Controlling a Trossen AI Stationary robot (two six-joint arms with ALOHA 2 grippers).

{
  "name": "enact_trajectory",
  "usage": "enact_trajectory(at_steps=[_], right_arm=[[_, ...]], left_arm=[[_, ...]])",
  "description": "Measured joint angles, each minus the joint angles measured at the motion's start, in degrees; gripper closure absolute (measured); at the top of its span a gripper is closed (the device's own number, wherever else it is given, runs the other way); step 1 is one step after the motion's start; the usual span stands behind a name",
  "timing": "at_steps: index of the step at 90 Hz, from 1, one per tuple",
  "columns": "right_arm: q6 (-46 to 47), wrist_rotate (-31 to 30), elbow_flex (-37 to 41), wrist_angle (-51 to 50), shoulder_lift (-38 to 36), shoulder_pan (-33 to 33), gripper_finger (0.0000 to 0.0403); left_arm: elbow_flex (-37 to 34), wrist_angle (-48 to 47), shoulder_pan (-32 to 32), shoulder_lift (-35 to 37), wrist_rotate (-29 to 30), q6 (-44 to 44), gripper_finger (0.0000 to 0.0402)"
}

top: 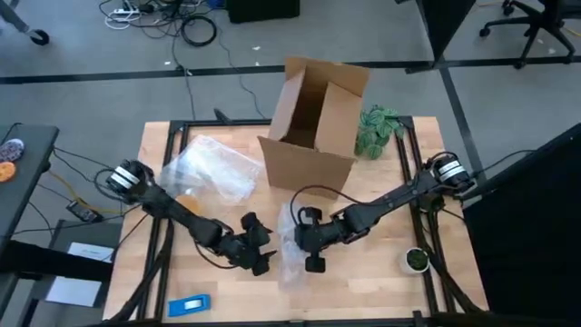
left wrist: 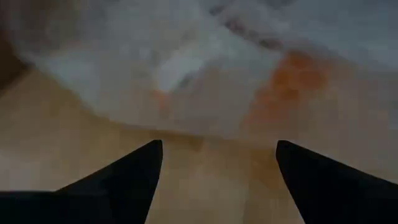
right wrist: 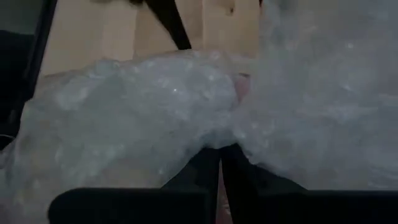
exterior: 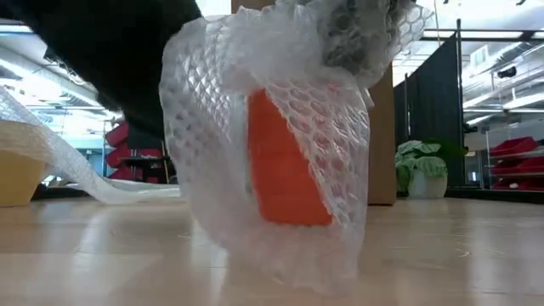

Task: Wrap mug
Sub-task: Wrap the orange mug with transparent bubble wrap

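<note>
The mug (exterior: 285,161) stands upright on the bench (top: 381,272), in the high view at about 6 o'clock from the cardboard box (top: 313,118), and it is already covered by a sheet of bubble wrap (exterior: 255,102) whose loose upper part is gathered above it. The right gripper (top: 313,238) is over this bundle, and in the right wrist view its fingers (right wrist: 211,171) are pressed together on a fold of the wrap, so it pinches the film and not the mug itself. The left gripper (top: 254,247) is just beside the bundle, at about 9 o'clock from it, with its fingers (left wrist: 137,168) spread and holding nothing. I judge that the step in hand is to close the wrap around the mug. To do it well, the right gripper should keep its pinch firm and not pull upward strongly, because the light mug could tip or slide out at the bottom; the left gripper should take the free edge low and bring it around while the mug remains on the wood. The bench is pale wood with a dark frame. A second pile of bubble wrap (top: 213,168) lies at 10 o'clock, a plant (top: 377,132) at 1 o'clock, a small green object (top: 417,260) at 4 o'clock, and a blue object (top: 190,305) at 7 o'clock. Beyond the bench, the floor is grey with cables and office chairs.
</note>
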State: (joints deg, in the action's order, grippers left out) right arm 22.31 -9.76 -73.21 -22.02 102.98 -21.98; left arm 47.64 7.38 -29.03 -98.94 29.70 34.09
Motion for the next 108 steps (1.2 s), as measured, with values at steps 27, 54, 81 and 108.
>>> enact_trajectory(at_steps=[27,54,81,108], right_arm=[[5.74,7.13,-3.21,-9.17,-0.07,1.01,0.0403],[13.04,7.36,-3.27,-13.48,-0.11,1.04,0.0403],[19.75,10.03,-3.39,-21.8,-0.13,0.15,0.0403],[20.17,8.92,-3.37,-27.65,-0.13,1.09,0.0403]], left_arm=[[4.92,15.18,3.38,-11.46,-3.78,-7.16,0.0101],[5.4,17.99,3.95,-12.11,-3.67,-7.84,0.0101],[5.56,30.77,4.56,-16.22,-5.4,-6.85,0.0101],[8.48,31.15,5.86,-18.33,-3.43,-9.57,0.0104]])
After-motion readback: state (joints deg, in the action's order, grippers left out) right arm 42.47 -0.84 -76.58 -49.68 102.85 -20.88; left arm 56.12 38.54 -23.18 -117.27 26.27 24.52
